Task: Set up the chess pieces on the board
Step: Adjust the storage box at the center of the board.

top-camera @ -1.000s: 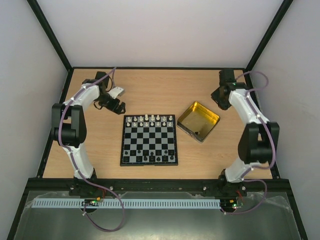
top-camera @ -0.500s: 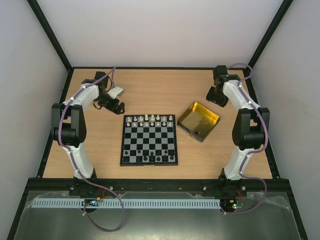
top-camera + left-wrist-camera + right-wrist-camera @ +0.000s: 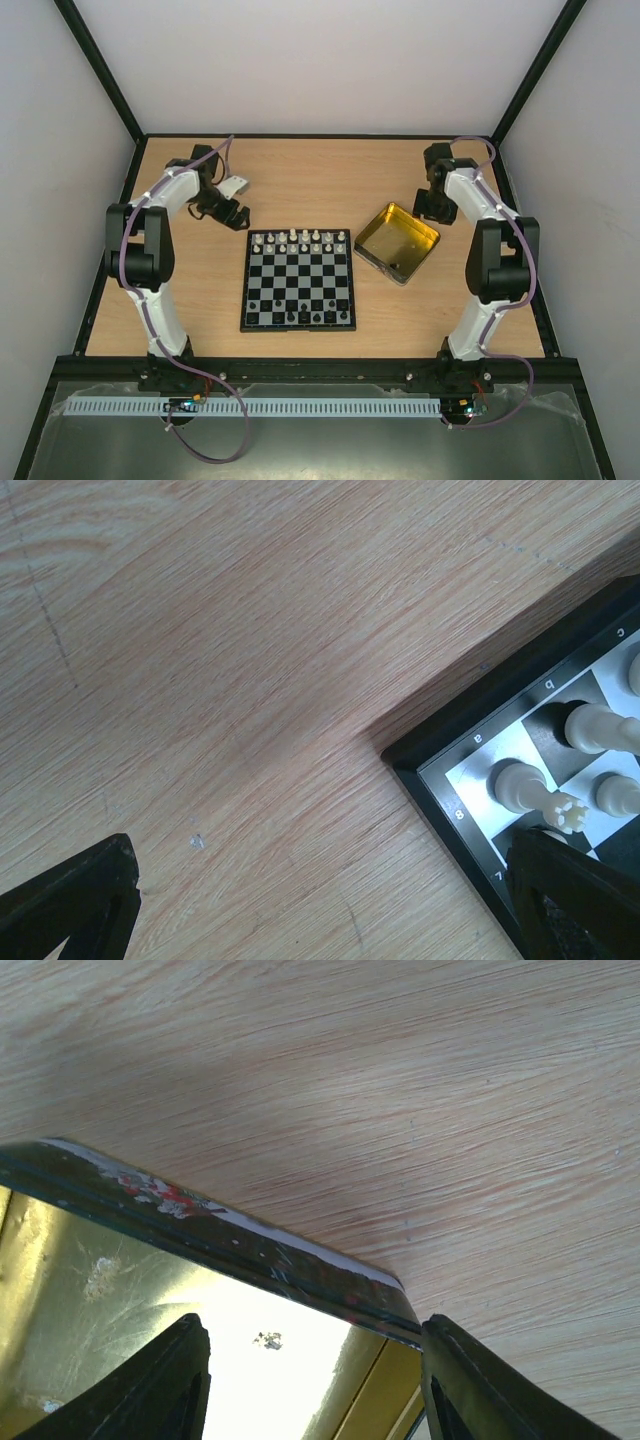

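Observation:
The board [image 3: 298,282] lies mid-table. White chess pieces [image 3: 300,240] fill its two far rows, and a few black ones [image 3: 300,316] stand on the two near rows. My left gripper [image 3: 232,207] hovers open just off the board's far left corner [image 3: 440,760]. Its fingers [image 3: 70,905] are spread wide over bare wood, with white pieces [image 3: 520,783] by the right finger. My right gripper [image 3: 315,1390] is open above the far corner of the gold tray [image 3: 250,1250], with nothing between its fingers [image 3: 150,1390].
The gold tray [image 3: 395,238] sits right of the board, turned diagonally, with a small dark thing [image 3: 397,266] near its front wall. Black frame posts and white walls close in the table on three sides.
My right arm has shifted slightly left and nearer, by the tray's far corner. The left arm has stayed put.

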